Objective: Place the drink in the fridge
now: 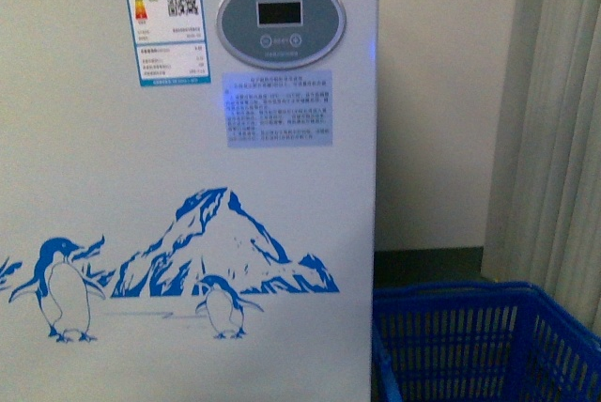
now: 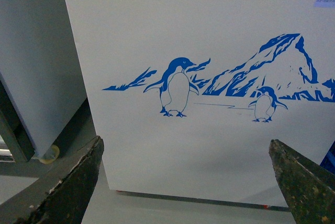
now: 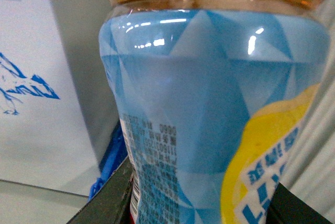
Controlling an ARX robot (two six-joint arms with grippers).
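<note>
Light-blue labelled drink (image 3: pixel 209 103) clamped tight in right gripper (image 3: pixel 204 208), left gripper (image 2: pixel 183 182) with jaws wide apart, facing white fridge (image 1: pixel 188 158) front, blue basket (image 1: pixel 470 346) just beside fridge corner

Dim bluish indoor light, soft grainy front view, glare streaks on drink (image 3: pixel 209 103) label

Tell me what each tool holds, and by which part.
The right tool holds the bottle by its labelled body. The left tool is open and empty.
</note>
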